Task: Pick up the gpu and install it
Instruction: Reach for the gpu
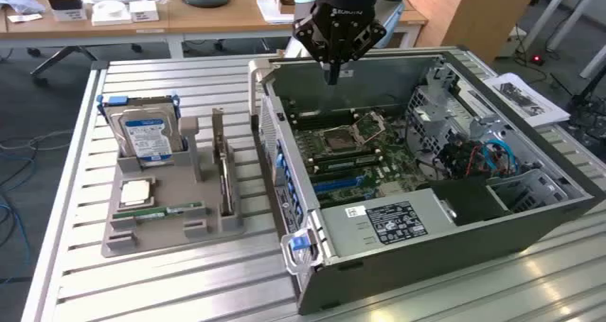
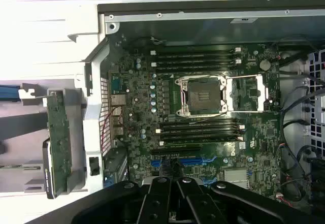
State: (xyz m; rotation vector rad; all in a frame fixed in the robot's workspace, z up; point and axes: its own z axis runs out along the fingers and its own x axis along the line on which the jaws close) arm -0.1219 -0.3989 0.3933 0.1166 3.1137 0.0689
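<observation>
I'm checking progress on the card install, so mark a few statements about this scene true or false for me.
1. The gripper hangs over the open computer case. True.
2. The gripper holds the gpu. False: the gpu stands on edge in the grey tray, and the gripper is shut on nothing.
3. The hard drive lies inside the case. False: it stands upright in the tray.
4. A green memory stick lies flat on the tray. True.
</observation>
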